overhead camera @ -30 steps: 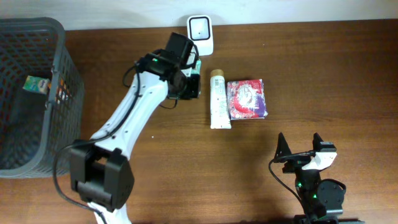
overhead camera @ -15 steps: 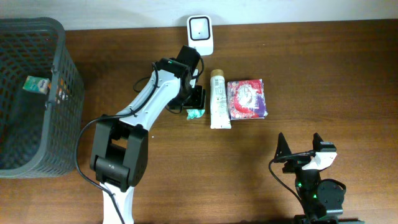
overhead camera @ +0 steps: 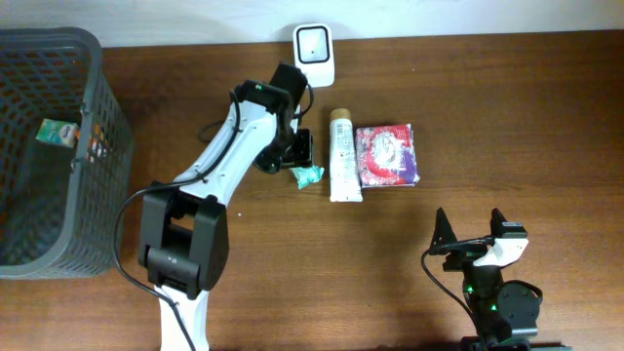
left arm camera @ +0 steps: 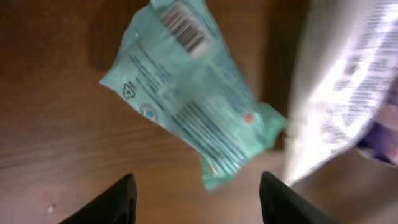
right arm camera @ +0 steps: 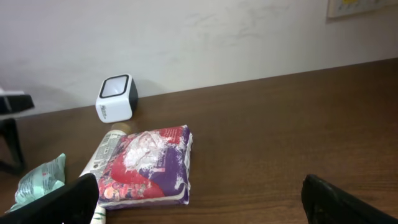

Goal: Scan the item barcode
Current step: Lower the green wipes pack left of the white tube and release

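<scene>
packet (left arm camera: 193,93) | mint-green, crinkled | barcode (left arm camera: 184,28) face-up | flat on table (left arm camera: 56,124)

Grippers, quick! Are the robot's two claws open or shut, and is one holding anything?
Left gripper: open, holding nothing; the green packet lies on the table under it.
Right gripper: open, empty.

A: Grey mesh basket (overhead camera: 109,146), far left of the table. Contents?
B: Small green pack (overhead camera: 58,132) inside. A darker item (overhead camera: 97,144) shows through the mesh near it, too small to read.
A: Mid-table?
B: White tube (overhead camera: 343,161) lying flat, tan cap toward the wall. Purple-and-red packet (overhead camera: 388,156) flat against its right side, on the brown wood table (overhead camera: 526,117).
A: Backdrop?
B: Plain pale wall (right arm camera: 217,37).
</scene>
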You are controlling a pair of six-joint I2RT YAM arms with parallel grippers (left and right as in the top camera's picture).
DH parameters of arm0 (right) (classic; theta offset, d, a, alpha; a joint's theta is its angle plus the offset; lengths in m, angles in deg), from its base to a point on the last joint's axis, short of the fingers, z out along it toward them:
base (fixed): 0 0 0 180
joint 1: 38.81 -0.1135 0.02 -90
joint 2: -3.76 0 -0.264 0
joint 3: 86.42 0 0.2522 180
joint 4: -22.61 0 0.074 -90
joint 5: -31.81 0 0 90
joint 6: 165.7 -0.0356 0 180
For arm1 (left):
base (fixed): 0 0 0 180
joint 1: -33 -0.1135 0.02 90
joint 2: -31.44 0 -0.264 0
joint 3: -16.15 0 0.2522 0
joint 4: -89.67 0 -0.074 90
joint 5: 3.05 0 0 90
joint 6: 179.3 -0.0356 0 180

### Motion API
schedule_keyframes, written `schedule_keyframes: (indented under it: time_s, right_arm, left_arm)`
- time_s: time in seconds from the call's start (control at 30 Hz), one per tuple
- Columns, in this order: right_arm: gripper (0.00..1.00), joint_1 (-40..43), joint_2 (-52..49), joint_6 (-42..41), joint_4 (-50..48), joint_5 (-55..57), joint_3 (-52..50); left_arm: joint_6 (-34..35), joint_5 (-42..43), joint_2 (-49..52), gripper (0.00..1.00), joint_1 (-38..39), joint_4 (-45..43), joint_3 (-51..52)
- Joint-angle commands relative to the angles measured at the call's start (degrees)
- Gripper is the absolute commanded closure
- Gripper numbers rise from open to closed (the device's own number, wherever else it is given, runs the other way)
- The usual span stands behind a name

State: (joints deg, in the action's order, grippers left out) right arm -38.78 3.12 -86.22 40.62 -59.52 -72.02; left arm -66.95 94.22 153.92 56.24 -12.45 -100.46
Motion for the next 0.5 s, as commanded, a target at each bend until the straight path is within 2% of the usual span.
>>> schedule_keyframes:
  time_s: [0.0,0.23,0.4,0.47]
  right_arm:
    - [0.01,0.4,0.3,-0.2,0.3,0.5,-0.3]
    - [0.01,0.4,0.3,-0.2,0.3,0.5,-0.3]
    - [0.01,0.4,0.3,-0.2,0.3,0.5,-0.3]
    - [0.01,0.4,0.3,-0.2,0.3,0.5,-0.3]
  left_arm:
    - [3.9,0.0,-0.2,0.38,-1.0,-3.0,3.3]
    - [5.3,0.0,0.0,0.32,-0.9,-9.8,3.6]
    - [5.6,0.0,1.7,0.35,-1.1,-7.5,3.6]
    - [8.2,0.0,1.7,0.37,-1.8,-5.0,3.6]
